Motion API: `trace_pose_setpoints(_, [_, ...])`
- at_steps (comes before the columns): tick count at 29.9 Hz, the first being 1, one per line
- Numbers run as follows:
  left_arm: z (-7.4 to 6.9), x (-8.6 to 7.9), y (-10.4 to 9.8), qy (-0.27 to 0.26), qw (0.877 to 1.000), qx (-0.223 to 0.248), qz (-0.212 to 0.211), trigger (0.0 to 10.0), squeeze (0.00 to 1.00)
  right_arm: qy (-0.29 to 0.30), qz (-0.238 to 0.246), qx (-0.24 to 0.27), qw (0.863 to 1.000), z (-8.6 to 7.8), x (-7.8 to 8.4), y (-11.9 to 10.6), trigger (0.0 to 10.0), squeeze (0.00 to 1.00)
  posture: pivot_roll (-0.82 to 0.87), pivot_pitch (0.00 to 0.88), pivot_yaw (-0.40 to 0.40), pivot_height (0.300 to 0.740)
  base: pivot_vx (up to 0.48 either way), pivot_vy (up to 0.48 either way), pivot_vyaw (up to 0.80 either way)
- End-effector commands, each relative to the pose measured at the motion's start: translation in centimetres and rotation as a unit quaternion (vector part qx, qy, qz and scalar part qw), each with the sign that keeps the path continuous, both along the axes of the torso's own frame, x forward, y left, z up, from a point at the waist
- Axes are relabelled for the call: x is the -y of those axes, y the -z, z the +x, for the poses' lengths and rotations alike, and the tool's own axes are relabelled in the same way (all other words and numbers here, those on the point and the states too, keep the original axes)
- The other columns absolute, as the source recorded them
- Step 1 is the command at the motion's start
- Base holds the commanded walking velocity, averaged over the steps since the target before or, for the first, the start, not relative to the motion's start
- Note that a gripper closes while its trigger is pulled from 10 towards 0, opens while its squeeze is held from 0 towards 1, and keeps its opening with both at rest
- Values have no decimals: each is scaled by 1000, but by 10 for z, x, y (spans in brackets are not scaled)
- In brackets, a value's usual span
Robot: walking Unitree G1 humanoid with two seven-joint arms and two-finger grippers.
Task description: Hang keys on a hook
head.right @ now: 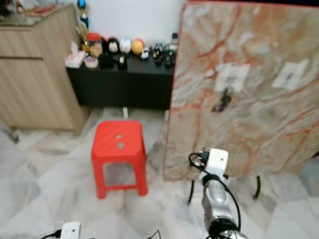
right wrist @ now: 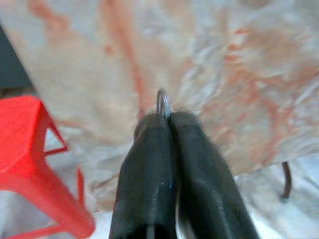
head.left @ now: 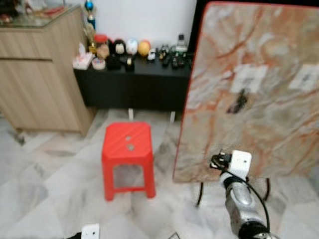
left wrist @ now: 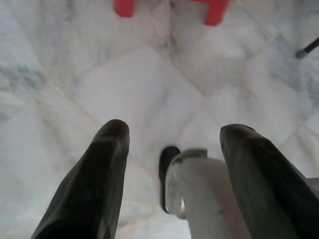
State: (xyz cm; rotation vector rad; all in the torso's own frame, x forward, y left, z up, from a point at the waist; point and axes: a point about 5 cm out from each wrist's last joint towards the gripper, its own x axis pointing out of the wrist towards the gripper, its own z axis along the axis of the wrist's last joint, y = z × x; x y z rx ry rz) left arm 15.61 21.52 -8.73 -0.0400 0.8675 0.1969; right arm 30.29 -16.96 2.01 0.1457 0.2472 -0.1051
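Right wrist view: key ring [right wrist: 161, 102] between right gripper [right wrist: 164, 119] fingertips

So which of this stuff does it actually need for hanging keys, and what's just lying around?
For the job:
- right pincer, shut on a thin metal key ring
- tilted orange-veined marble board with two pale hook pads, dark keys already on one
- red plastic stool, holding more keys

Just lying about:
- black low cabinet of trinkets
- wooden cupboard
- left pincer, open, idle

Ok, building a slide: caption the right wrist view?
Right gripper shut on a key ring, facing the marble-patterned board beside a red stool.
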Motion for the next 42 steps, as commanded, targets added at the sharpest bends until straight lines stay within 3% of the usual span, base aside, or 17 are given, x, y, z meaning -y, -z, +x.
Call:
trace_pose_setpoints(1, [1,1,0,3,1000,-3,1,10000,0,-4,1,14,1000,5,-3,-7,10000,0,58,0,-56,740,0,-480,0])
trace_pose_setpoints(8, [1,4,0,1,1000,-1,1,10000,0,-1,2,15,1000,6,-3,-7,10000,0,55,0,-48,740,0,-463,0])
trace_pose_setpoints(26, [-2,-2,-1,-4,1000,10,-7,10000,0,9,11,14,1000,5,-1,-6,10000,0,55,0,-40,740,0,0,0])
trace_pose_setpoints(42, [3,0,-2,-5,1000,19,-7,10000,0,14,19,20,1000,9,0,-10,10000,0,58,0,-48,740,268,0,0])
